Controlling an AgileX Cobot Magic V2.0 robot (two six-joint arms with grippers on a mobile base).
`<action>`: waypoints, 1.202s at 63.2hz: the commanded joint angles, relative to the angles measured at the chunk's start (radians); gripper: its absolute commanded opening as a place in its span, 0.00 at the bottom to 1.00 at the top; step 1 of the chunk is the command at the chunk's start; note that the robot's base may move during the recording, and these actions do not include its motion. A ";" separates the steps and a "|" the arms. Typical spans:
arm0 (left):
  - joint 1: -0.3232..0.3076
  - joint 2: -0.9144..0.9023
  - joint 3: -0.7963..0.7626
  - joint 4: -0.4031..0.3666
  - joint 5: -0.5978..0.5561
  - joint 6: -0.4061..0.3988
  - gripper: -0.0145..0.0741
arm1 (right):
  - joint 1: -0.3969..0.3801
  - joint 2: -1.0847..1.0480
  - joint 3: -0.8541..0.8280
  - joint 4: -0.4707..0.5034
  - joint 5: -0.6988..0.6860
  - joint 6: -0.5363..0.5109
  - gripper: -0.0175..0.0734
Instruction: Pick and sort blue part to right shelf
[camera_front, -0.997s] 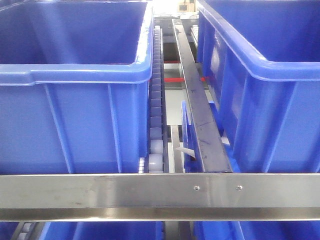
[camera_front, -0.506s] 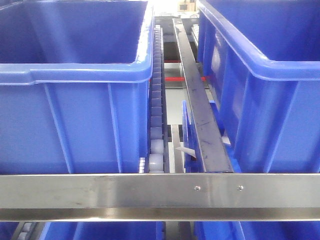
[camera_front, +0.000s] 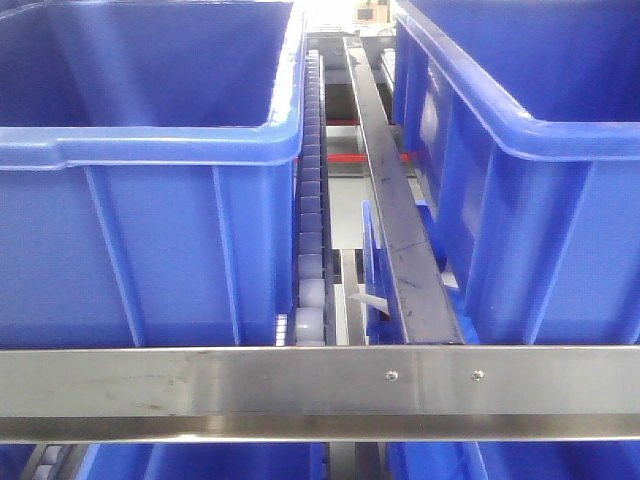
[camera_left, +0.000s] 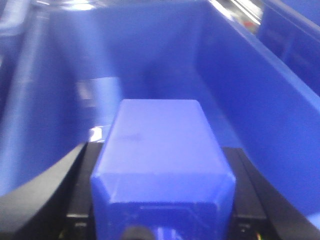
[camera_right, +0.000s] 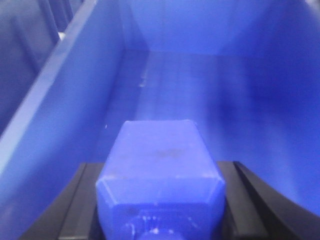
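In the right wrist view my right gripper (camera_right: 159, 220) is shut on the blue part (camera_right: 159, 165), a narrow blue block with sloped shoulders, black fingers (camera_right: 82, 200) pressed to both its sides. It hangs inside a large blue bin (camera_right: 210, 80) of the right shelf (camera_front: 320, 385). In the left wrist view my left gripper (camera_left: 160, 215) is shut on a wider blue block (camera_left: 160, 145) inside another blue bin (camera_left: 240, 90). Both caps are hidden at the frames' lower edges. Neither gripper shows in the front view.
The front view shows the steel rail of the shelf, a left bin (camera_front: 150, 200) and a right bin (camera_front: 530, 200). Between them run a white roller track (camera_front: 312, 230) and a dark steel divider (camera_front: 395, 220). More blue bins sit on the level below.
The front view has shifted very slightly; the bins and the shelf stand as before.
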 joint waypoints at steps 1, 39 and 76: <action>-0.022 0.077 -0.056 -0.013 -0.170 0.005 0.49 | -0.005 0.067 -0.045 -0.008 -0.198 -0.005 0.68; -0.023 0.373 -0.206 -0.013 -0.179 0.005 0.85 | -0.005 0.178 -0.045 -0.008 -0.281 -0.005 0.88; -0.020 0.104 -0.206 -0.013 -0.087 0.005 0.31 | -0.034 -0.060 -0.046 -0.008 -0.121 -0.004 0.33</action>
